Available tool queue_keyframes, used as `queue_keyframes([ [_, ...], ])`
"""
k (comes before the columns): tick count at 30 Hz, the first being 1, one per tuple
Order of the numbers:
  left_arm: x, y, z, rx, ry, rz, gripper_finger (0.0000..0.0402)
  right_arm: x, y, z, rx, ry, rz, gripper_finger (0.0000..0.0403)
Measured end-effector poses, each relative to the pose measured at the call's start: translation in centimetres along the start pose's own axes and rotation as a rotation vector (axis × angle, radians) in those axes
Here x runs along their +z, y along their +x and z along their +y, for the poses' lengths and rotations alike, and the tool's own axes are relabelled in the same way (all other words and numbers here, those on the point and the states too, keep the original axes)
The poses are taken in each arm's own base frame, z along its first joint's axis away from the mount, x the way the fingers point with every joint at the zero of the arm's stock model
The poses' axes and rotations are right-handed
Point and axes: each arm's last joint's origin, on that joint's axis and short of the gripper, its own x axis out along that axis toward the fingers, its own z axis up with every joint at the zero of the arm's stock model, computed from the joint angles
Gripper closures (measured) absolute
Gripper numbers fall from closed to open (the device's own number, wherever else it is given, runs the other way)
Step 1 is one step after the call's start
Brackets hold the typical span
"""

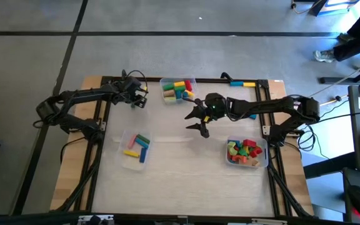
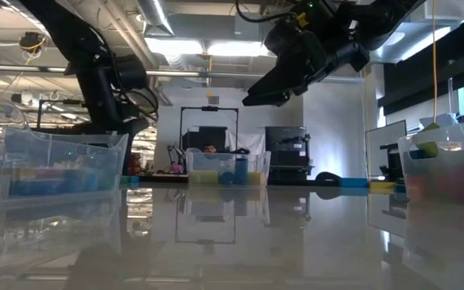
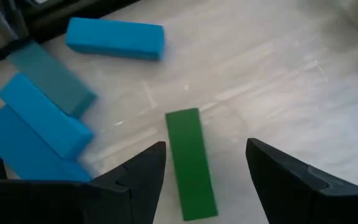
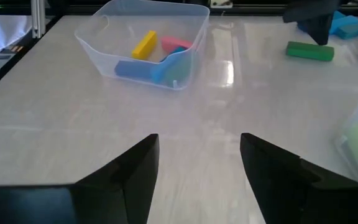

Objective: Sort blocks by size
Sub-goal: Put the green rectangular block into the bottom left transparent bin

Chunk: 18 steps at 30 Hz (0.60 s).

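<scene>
A green bar lies flat on the table near its far left, beside several blue bars. My left gripper hovers over it in the high view. It is open, one finger on each side of the bar's near end, not touching it. My right gripper is open and empty, raised over the table's middle. Its wrist view shows the green bar farther off.
Three clear bins stand on the table. The near left one holds yellow, pink and blue bars. The far middle one holds cylinders. The near right one holds short chunks. Loose blue and yellow blocks lie at the far edge.
</scene>
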Motion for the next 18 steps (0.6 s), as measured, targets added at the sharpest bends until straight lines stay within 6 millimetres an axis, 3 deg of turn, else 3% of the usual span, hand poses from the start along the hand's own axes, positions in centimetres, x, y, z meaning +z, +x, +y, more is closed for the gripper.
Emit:
queue_keyframes([
  [10, -1.8, 3.2, 0.9, 0.045, -0.011, 0.122, 0.0183, 0.0, 0.0, 0.0, 0.0, 0.002, -0.001, 0.0178],
  [15, -1.6, 3.8, 0.9, 0.016, -0.017, 0.106, 0.0187, 0.0, 0.0, 0.0, -0.007, 0.0, 0.0, 0.0178],
  [18, -1.5, 3.8, 0.9, 0.009, -0.001, 0.096, 0.021, 0.0, 0.0, 0.0, -0.007, 0.0, 0.0, 0.0178],
])
